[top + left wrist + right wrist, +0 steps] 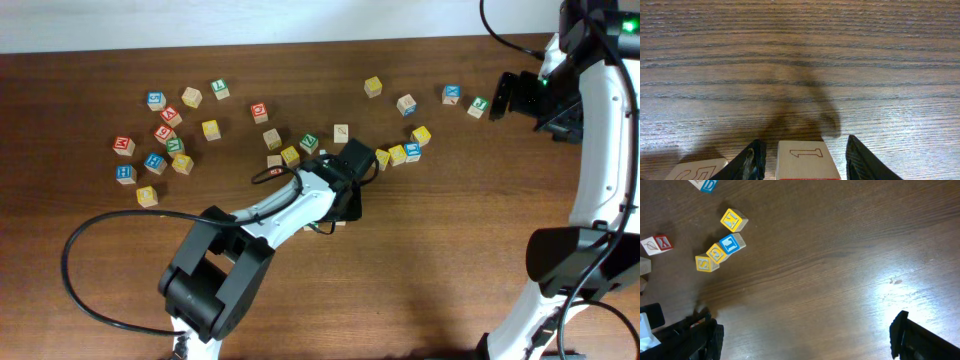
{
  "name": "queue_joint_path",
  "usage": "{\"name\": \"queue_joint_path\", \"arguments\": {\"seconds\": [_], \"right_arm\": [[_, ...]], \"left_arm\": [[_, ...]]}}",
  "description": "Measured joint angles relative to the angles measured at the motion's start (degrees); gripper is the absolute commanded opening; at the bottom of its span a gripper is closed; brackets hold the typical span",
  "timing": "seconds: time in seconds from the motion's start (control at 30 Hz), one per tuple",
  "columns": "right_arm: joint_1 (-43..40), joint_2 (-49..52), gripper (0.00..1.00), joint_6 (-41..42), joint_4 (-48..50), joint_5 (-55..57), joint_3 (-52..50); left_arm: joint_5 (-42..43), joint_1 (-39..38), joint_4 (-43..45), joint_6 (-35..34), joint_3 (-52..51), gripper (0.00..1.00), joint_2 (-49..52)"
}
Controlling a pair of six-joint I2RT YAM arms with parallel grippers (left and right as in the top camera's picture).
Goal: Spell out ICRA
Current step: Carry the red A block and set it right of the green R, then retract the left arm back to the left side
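In the left wrist view a pale wooden block with a red-outlined letter I (806, 159) stands on the table between the fingers of my left gripper (802, 160). There is a small gap on each side, so the jaws are open around it. A second pale block with a red-outlined letter (697, 170) lies just outside the left finger. In the overhead view my left gripper (345, 200) is low over the table's middle and hides these blocks. My right gripper (500, 95) is open and empty, held high at the far right; it also shows in its wrist view (805, 340).
Several letter blocks lie scattered at the back left (160, 135), middle (272, 138) and back right (405, 105). A row of yellow and blue blocks (405, 153) sits right of my left gripper; it also shows in the right wrist view (722, 250).
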Motion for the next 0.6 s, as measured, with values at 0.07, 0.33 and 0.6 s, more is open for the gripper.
{"name": "queue_joint_path", "arguments": {"seconds": [0.07,0.33,0.6], "right_arm": [[0.0,0.0,0.98,0.0,0.0,0.0,0.0],[0.0,0.0,0.98,0.0,0.0,0.0,0.0],[0.0,0.0,0.98,0.1,0.1,0.0,0.0]], "left_arm": [[0.0,0.0,-0.5,0.5,1.0,0.46,0.1],[0.0,5.7,-8.7,3.8,14.3,0.41,0.4],[-0.4,21.0,-42.8,11.5,45.3,0.35,0.6]]}}
